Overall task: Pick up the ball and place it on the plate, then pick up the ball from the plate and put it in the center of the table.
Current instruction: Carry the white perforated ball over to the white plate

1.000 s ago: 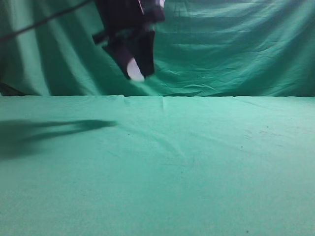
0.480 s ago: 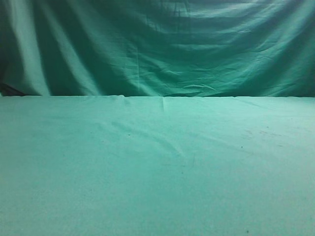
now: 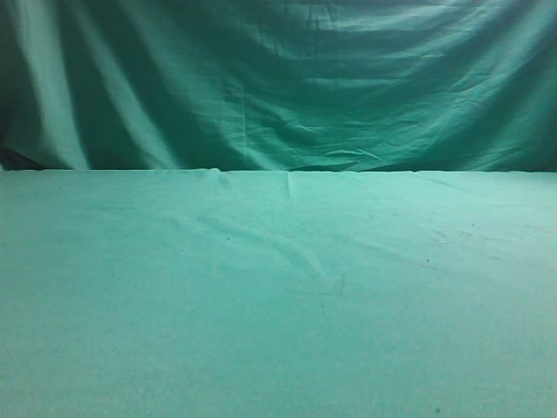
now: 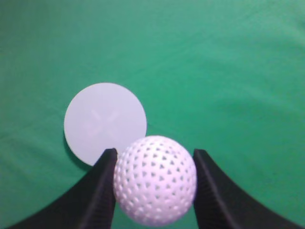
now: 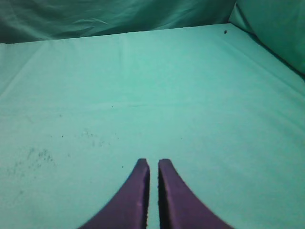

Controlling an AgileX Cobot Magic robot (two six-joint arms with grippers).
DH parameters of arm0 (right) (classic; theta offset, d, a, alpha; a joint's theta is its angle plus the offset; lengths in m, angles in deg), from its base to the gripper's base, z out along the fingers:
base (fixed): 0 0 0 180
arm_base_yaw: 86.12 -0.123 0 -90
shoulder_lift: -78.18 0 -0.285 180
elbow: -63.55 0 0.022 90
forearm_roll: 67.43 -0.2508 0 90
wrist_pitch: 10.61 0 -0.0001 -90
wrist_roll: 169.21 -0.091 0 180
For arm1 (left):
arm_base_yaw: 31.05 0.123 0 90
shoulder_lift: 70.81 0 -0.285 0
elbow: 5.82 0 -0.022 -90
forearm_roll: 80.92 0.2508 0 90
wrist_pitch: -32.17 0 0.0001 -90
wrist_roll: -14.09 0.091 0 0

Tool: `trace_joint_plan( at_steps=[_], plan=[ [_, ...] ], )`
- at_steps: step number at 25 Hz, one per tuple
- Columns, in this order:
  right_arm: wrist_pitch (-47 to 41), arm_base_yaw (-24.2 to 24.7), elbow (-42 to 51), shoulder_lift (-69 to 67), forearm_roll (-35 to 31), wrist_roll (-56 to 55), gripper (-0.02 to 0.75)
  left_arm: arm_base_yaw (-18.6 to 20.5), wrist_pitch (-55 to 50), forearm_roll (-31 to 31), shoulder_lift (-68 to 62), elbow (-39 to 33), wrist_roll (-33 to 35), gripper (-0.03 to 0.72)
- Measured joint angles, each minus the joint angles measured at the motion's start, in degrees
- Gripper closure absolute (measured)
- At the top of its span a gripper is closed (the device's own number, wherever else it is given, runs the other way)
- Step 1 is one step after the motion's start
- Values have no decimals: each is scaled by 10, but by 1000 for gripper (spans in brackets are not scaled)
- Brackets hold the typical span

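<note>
In the left wrist view my left gripper [image 4: 153, 160] is shut on the ball [image 4: 155, 180], a white dimpled sphere held between the two dark fingers above the green table [image 4: 228, 71]. A round flat white plate [image 4: 102, 117] lies on the cloth below, up and to the left of the ball. My right gripper [image 5: 153, 164] is shut and empty, low over the teal table [image 5: 143, 86]. The exterior view shows only the table [image 3: 278, 296]; neither gripper, the ball nor the plate is in it.
A darker green drape [image 3: 278, 78] hangs behind the table's far edge. In the right wrist view the drape [image 5: 267, 24] also rises at the far right corner. Small dark specks mark the cloth.
One second ago the left gripper with the ball hung at the top left of the exterior view, casting a shadow. It has since left that view, and the shadow is gone.
</note>
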Motion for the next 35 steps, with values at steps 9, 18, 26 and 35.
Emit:
trace_joint_plan(
  at_steps=[9, 18, 26, 35],
  plan=[
    [0, 0, 0, 0, 0, 1, 671, 211, 17, -152, 30, -33, 87, 381],
    [0, 0, 0, 0, 0, 1, 671, 351, 43, -209, -28, -35, 125, 381],
    [0, 0, 0, 0, 0, 1, 671, 352, 108, -216, -93, -35, 144, 381],
    [0, 0, 0, 0, 0, 1, 671, 352, 157, -217, -134, -35, 155, 381]
  ],
)
